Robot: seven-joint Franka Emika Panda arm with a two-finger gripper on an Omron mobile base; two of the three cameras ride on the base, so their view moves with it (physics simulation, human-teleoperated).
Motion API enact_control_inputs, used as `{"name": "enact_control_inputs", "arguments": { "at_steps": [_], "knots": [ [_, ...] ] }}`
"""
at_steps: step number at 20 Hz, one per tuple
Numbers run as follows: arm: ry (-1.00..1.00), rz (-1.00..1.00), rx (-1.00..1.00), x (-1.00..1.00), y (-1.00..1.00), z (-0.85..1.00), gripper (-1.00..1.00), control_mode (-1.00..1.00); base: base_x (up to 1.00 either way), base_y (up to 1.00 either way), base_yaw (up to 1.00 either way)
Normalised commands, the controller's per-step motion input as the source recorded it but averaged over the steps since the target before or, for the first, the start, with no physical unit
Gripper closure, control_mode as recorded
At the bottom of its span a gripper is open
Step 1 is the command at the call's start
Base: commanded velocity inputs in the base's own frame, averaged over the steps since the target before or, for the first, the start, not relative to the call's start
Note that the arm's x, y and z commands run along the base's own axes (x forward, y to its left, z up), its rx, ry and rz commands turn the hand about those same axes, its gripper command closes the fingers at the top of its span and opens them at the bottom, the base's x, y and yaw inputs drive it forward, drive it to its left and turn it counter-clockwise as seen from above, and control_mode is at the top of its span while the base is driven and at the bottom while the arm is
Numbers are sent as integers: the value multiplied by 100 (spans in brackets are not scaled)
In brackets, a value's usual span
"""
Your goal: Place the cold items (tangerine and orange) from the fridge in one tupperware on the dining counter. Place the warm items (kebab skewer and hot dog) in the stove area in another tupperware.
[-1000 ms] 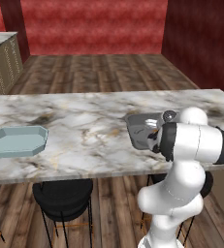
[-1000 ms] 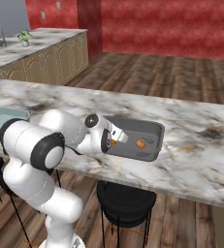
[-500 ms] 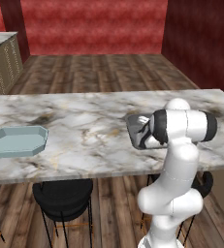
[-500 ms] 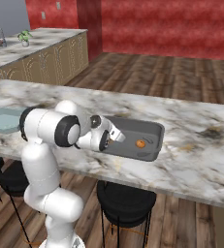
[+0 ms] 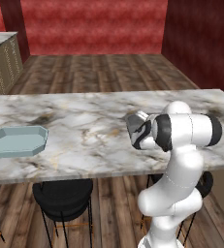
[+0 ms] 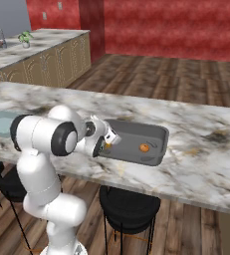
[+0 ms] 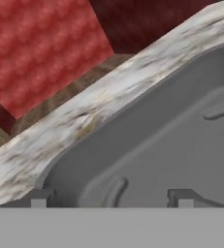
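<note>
Tupperware, the dark grey one, sits on the marble bench near its front edge, and you can see a small orange fruit lying on its floor toward the right half; whether it is the tangerine or the orange you cannot tell from here. Your gripper hangs at the tray's left end, just over the near-left corner, with the wrist reaching in from the arm's side of the bench. In the hand view the two fingers stand well apart, spread wide with nothing between them, and the bare grey floor of the tray fills the gap. The fruit lies well to the right of the fingers, apart from them, with open tray floor between. A touch of orange shows right under the wrist in the right base view, but you cannot make out what it is. From the left base view the arm's wrist covers most of that tray, leaving just its left wall showing. Far along the bench, at your left, rests a second, pale blue tupperware, well apart from the grey one. Black stools stand beneath the bench's front edge.
</note>
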Motion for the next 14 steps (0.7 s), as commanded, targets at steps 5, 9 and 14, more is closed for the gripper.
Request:
{"name": "enact_control_inputs", "arguments": {
  "at_steps": [5,9,14],
  "knots": [
    [7,13,22,0,-85,100,-100,-100,0,0,0],
    [18,22,24,-25,-65,100,-100,-100,0,0,0],
    [28,30,2,-96,-35,99,-100,-100,0,0,0]
  ]
}}
